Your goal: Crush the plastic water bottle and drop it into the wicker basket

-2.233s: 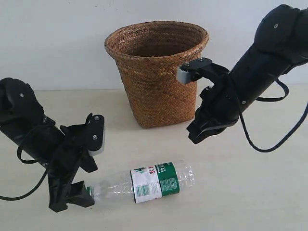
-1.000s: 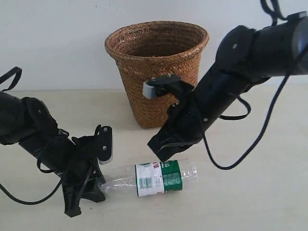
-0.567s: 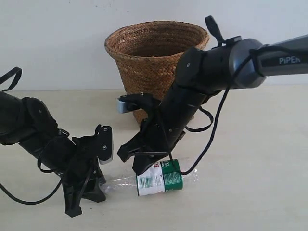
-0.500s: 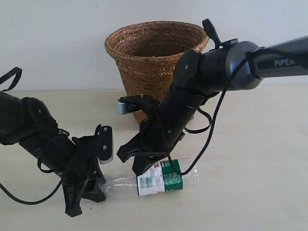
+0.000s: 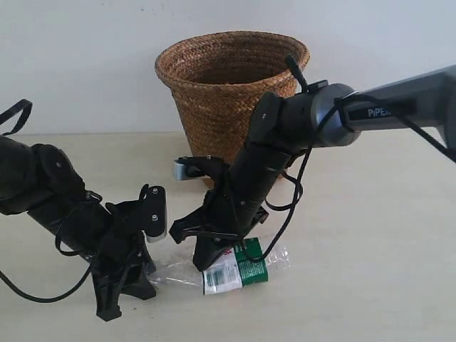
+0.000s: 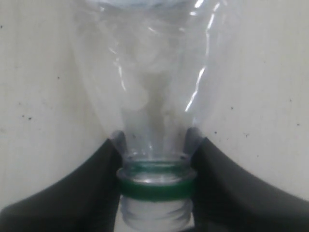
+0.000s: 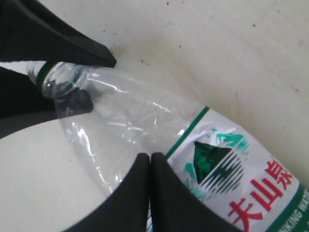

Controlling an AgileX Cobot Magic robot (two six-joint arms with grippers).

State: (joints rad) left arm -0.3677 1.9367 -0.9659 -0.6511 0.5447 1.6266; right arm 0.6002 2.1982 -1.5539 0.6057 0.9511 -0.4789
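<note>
A: Pale table point(image 5: 370, 285) under a bare white wall point(image 5: 85, 57), with the wicker basket point(image 5: 214, 121) upright at the back. Where to find the plastic water bottle point(image 5: 239, 271)?

B: Lying on its side at the front, near the basket's foot but apart from it. Gripped at the neck by the left gripper point(image 6: 155, 154), closed in just above the green ring point(image 6: 155, 188). Pressed from above by the right gripper point(image 7: 148, 164), closed to a single wedge, tips on the clear shoulder just beside the label point(image 7: 227, 174).

A: Likely trouble?

B: Probably skidding off the round wall: slick plastic, narrow point of contact. Could also wrench the neck out of the left grip, or roll the body sideways. Might spring back if sealed; but the neck is uncapped.

A: And the drop?

B: Not yet begun; crushing underway, by the look of it.
</note>
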